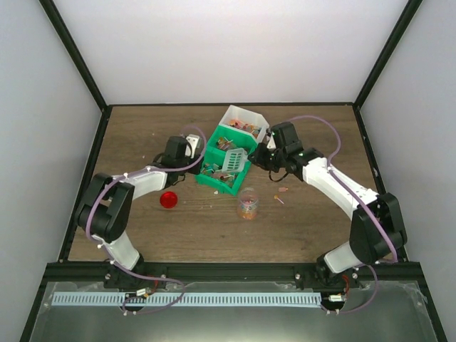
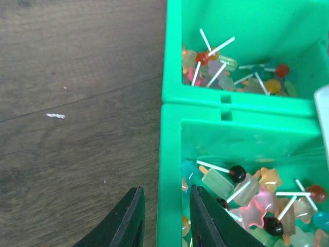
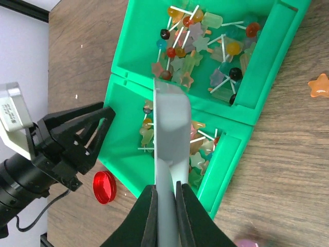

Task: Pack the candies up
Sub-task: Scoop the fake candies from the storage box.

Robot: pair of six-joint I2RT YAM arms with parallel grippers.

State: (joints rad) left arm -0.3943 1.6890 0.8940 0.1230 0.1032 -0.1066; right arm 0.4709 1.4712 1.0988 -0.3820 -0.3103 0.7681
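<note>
The candies (image 2: 247, 195) are small mixed-colour sweets on white sticks, lying in both compartments of a green bin (image 2: 169, 154). My left gripper (image 2: 165, 193) straddles the bin's left wall, one finger outside and one inside. Small gaps show on both sides of the wall, so the jaws stand open. My right gripper (image 3: 165, 188) is shut on the handle of a pale scoop (image 3: 172, 118). The scoop's head hangs over the candies (image 3: 195, 46) in the near compartment. From above, the scoop (image 1: 233, 161) sits over the green bin (image 1: 214, 182) between the left gripper (image 1: 196, 151) and the right gripper (image 1: 260, 158).
A small clear jar (image 1: 247, 204) with some candies stands in front of the bin. A red lid (image 1: 169, 199) lies to the bin's left. A white bin (image 1: 246, 121) with more sweets sits behind. Loose candies (image 1: 283, 190) lie on the table near the right arm.
</note>
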